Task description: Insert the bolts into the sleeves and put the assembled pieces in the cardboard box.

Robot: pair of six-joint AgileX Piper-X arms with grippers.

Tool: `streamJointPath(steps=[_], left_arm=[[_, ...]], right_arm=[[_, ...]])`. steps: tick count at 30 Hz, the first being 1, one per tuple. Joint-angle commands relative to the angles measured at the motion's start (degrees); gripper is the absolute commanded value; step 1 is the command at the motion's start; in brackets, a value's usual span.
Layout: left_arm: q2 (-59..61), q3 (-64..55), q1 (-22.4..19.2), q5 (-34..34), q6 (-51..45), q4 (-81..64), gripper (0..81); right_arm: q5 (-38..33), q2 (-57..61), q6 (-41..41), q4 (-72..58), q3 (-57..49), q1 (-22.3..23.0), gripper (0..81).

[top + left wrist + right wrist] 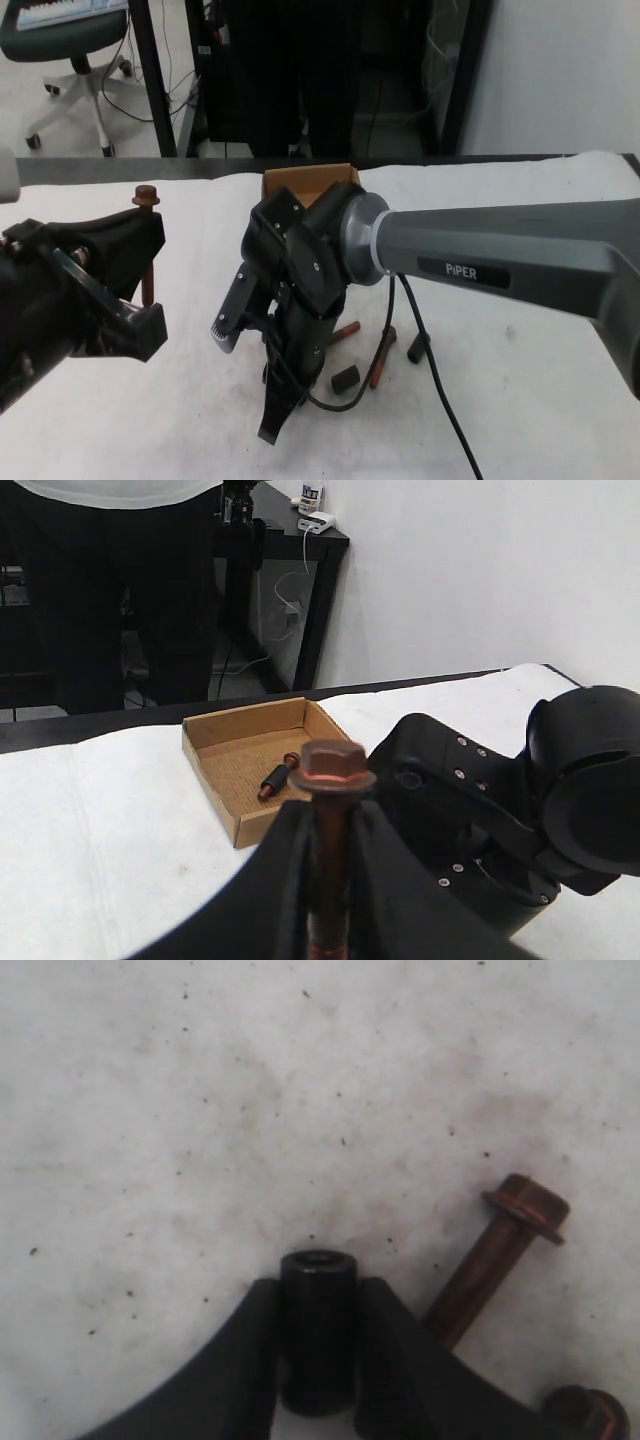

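My left gripper [328, 825] is shut on a copper-coloured bolt [331, 780], held upright with its flanged head on top; it shows at the left of the bench [146, 250]. My right gripper [318, 1295] points down at the white cloth and is shut on a black sleeve [318, 1332], whose open end faces the wrist camera. That gripper [272, 425] hangs near the bench's middle. The cardboard box [213, 727] lies behind, with one assembled bolt and sleeve [277, 777] inside. In the high view the box [310, 180] is half hidden by the right arm.
Loose bolts [497, 1252] lie on the cloth next to the right gripper, two of them showing in the high view [382, 355]. A spare black sleeve [345, 378] and another [418, 350] rest nearby. The right arm's cable [440, 390] trails over the cloth.
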Motion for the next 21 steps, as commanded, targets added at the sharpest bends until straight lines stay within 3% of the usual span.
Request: streamJointPath(steps=[1, 21], left_arm=[[-0.7, -0.3, 0.1, 0.4, -0.6, -0.7, 0.3], [-0.7, -0.3, 0.1, 0.4, -0.6, -0.7, 0.3]], right_arm=[[0.2, 0.0, -0.3, -0.6, -0.3, -0.1, 26.8], [0.2, 0.0, -0.3, 0.5, -0.2, -0.1, 26.9]])
